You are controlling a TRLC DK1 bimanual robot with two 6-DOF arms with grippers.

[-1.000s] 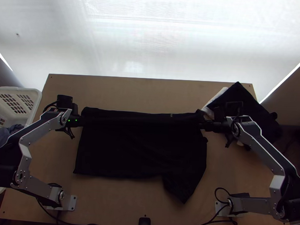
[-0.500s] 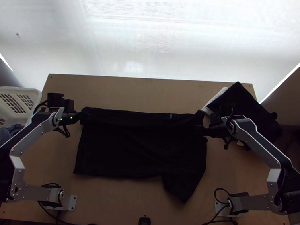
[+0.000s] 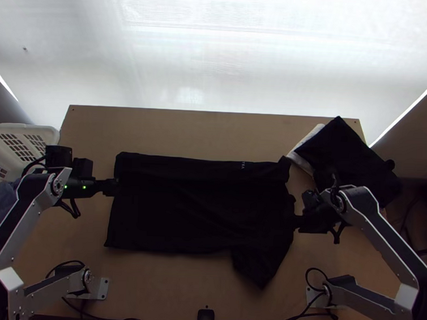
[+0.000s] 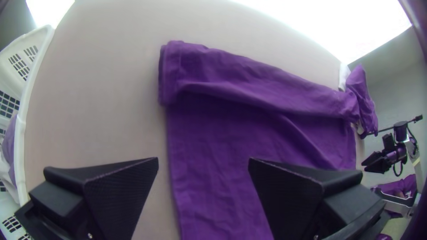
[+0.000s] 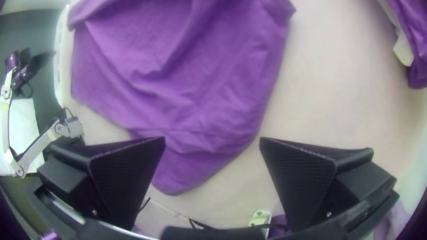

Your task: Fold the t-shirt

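- Top view: the shirt (image 3: 194, 210) lies spread across the middle of the frame, a band folded over along its upper edge and a sleeve (image 3: 260, 261) jutting out toward the lower right.
- Top view: the left arm (image 3: 19, 215) runs from its base at lower left out to the frame's edge, bends sharply, then rises to the wrist; the left gripper (image 3: 113, 187) points right, its tips at the shirt's left edge.
- Top view: the right arm (image 3: 386, 235) reaches out from its base at lower right, bends at the elbow and slants back up and left; the right gripper (image 3: 297, 221) points left, tips at the shirt's right edge. Dark on dark, I can't be certain whether those tips touch.
- Top view: a dark cloth (image 3: 350, 154) and a white cloth (image 3: 302, 149) lie at upper right; a white basket (image 3: 51, 131) stands at the left edge.
- Left wrist view: the left gripper (image 4: 203, 160) has its fingers wide apart with nothing pinched; the shirt's side edge runs through the gap, and beyond it shows the folded band, some creases in it.
- Right wrist view: the right gripper (image 5: 212, 140) is spread wide too, gripping nothing. The sleeve, hem seam showing, lies in view between the fingers, rumpled where it joins the body.
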